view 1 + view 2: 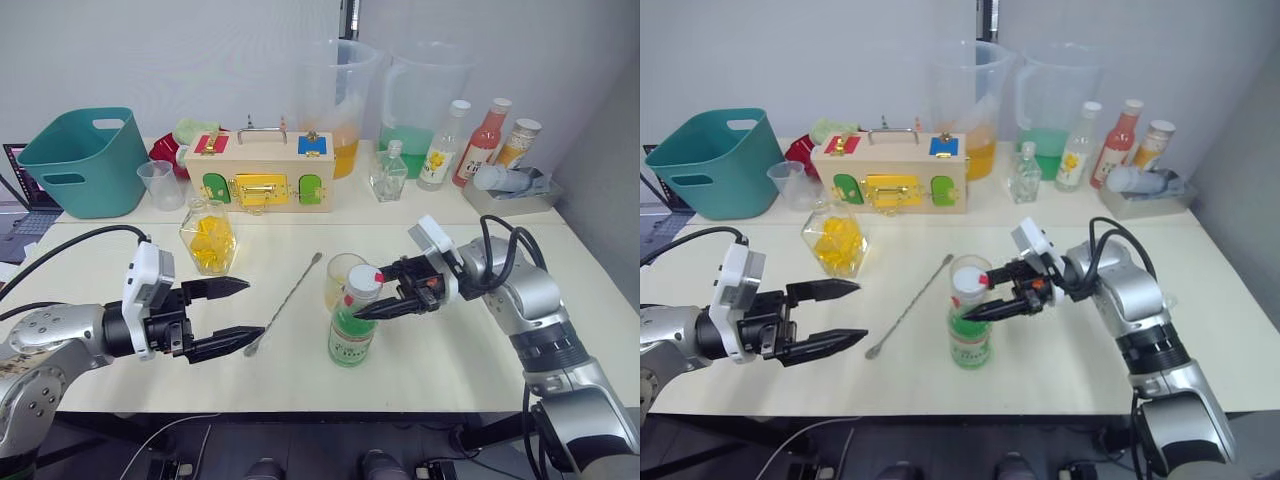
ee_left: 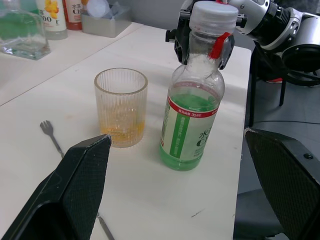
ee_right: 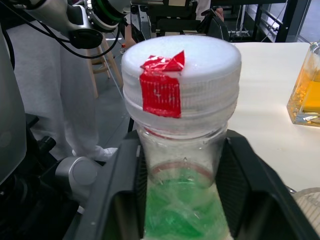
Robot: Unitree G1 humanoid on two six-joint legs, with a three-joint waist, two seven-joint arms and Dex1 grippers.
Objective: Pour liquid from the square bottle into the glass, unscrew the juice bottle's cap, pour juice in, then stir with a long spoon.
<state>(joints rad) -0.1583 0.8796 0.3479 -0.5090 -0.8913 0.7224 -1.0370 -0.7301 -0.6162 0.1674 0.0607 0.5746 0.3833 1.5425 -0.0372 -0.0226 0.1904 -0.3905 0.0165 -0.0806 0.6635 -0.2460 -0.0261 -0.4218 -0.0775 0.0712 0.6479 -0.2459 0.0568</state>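
The right end effector (image 1: 385, 296) pinches the neck of the juice bottle (image 1: 352, 330) just under its white cap (image 1: 363, 281). The bottle stands upright on the bench (image 1: 460, 360), beside the glass (image 1: 341, 280). The left end effector (image 1: 240, 314) hovers spread beside the long spoon (image 1: 285, 300).

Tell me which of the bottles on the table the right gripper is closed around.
The clear round juice bottle with green-and-white label and white cap, standing beside the glass. The right gripper clamps its neck; the other bottles stand untouched on the table.
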